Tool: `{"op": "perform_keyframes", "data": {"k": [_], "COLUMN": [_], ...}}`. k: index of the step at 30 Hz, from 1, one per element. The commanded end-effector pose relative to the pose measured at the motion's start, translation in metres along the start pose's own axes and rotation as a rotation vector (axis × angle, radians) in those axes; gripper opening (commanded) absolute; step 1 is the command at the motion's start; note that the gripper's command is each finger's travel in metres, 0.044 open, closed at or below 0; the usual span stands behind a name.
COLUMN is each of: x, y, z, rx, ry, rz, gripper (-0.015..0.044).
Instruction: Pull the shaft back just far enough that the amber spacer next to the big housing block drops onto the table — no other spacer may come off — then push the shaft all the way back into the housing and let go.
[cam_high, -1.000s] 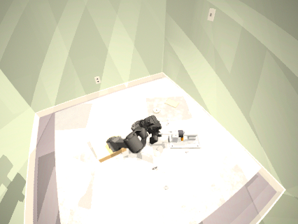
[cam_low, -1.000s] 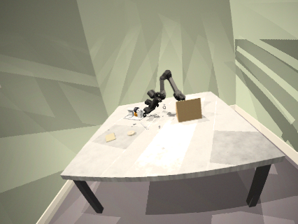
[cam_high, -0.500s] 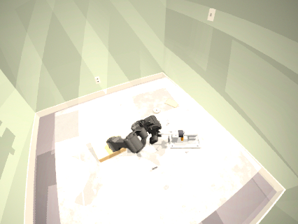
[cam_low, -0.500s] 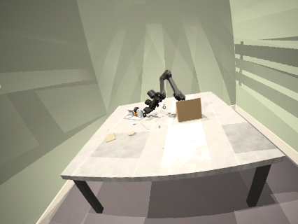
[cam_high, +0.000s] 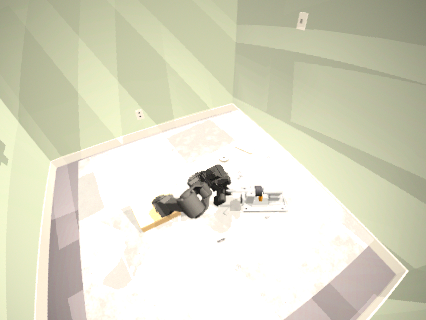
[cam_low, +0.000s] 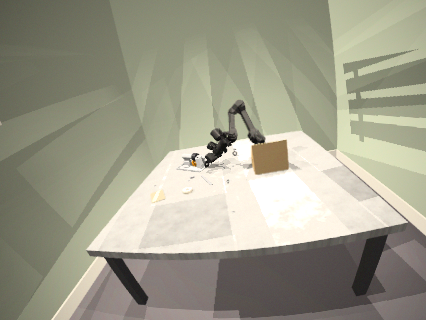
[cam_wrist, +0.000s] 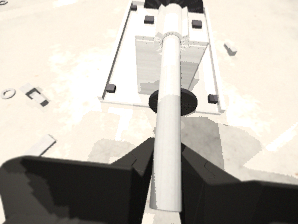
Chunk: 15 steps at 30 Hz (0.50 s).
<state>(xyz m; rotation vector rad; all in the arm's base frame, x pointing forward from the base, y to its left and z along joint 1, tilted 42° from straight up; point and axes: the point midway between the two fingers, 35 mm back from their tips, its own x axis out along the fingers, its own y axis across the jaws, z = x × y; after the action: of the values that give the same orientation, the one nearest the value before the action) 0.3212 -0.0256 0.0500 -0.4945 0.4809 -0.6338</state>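
Lower centre of the wrist view, the gripper (cam_high: 227, 192) (cam_low: 206, 163) (cam_wrist: 162, 144) was clenched on the shaft (cam_high: 234, 192) (cam_wrist: 169, 132), short of its outer end. Shaft looked smooth, stiff, probably slippery: best held square, drawn straight. Amber spacer (cam_high: 260, 198) (cam_low: 194, 163) sat beyond the housing block (cam_high: 248, 196) (cam_low: 201, 161) (cam_wrist: 149, 65), low, likely off the shaft. Tray rims (cam_high: 265, 210) (cam_wrist: 119, 55) flanked the block; room behind seemed ample.

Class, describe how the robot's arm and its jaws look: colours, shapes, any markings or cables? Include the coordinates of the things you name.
The arm (cam_high: 192, 204) (cam_low: 232, 122) is dark grey to black, with rounded joints and blocky segments. Its jaws are black, broad behind and tapering to angular tips. I can make out no markings or cables.
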Motion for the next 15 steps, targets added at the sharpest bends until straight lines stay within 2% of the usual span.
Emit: {"op": "perform_keyframes", "data": {"k": [1,15], "x": [0.0013,0.0039], "y": [-0.0004,0.0], "z": [0.0016,0.0047], "rx": [0.002,0.002], "ry": [-0.001,-0.001], "rz": [-0.002,-0.003], "gripper": [0.0,0.0]}}
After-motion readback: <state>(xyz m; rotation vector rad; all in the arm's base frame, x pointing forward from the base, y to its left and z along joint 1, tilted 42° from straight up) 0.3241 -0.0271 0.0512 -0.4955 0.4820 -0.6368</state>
